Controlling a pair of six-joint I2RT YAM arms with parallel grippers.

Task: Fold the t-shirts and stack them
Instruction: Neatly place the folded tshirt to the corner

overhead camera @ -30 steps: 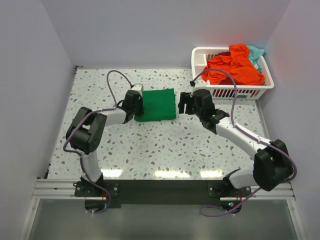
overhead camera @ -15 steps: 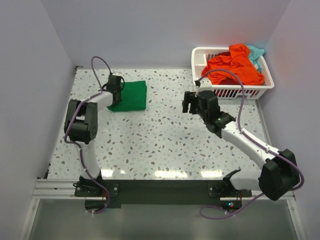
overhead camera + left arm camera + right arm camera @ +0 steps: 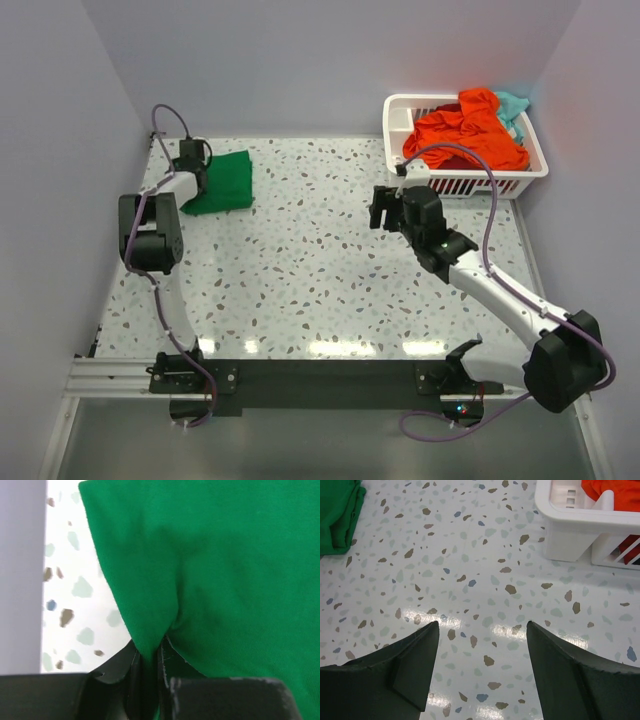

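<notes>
Plainly, the left tool point(image 3: 149, 652) pinches an edge of the folded bright green soft t-shirt point(image 3: 226, 180) at the speckled worktop's point(image 3: 320, 270) far left corner; a snagged release could pull the fold open. The right tool point(image 3: 482, 630) hovers spread and empty near the white slotted plastic basket point(image 3: 400, 104).

Green t-shirt point(image 3: 225, 180) folded far-left; orange-red point(image 3: 470, 135), teal point(image 3: 512, 104) crumpled together.
</notes>
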